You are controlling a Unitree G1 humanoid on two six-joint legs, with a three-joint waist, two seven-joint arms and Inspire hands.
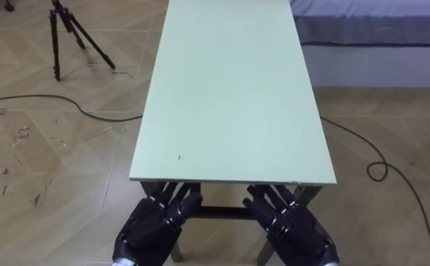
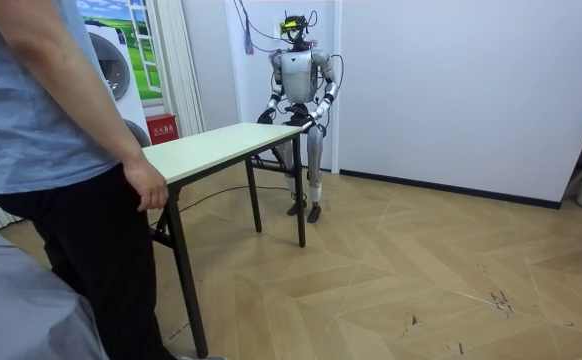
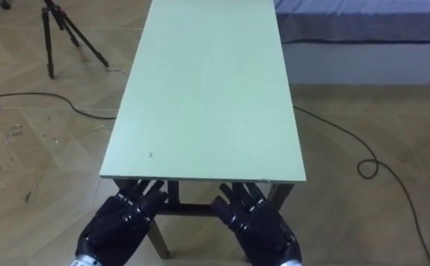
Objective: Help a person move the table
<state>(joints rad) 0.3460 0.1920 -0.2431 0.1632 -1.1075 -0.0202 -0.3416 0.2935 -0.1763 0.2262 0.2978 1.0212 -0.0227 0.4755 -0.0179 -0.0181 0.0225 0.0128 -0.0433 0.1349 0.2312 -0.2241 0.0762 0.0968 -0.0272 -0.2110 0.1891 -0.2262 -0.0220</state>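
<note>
pale green table [image 1: 230, 96]: long axis runs straight ahead of both hands; near short edge just over fingertips [image 1: 176, 198]. left hand [image 1: 152, 225], right hand [image 1: 292, 229]: spread, uncurled, equally near. person [image 2: 41, 130] at far end.

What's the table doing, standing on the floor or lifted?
Standing: in the room view the table has its legs down on the floor.

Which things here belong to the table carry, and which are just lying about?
Job: pale green rectangular table with dark legs; left hand; right hand; person's hand at its far end.
Lying about: black tripod; grey-blue covered bed.
</note>
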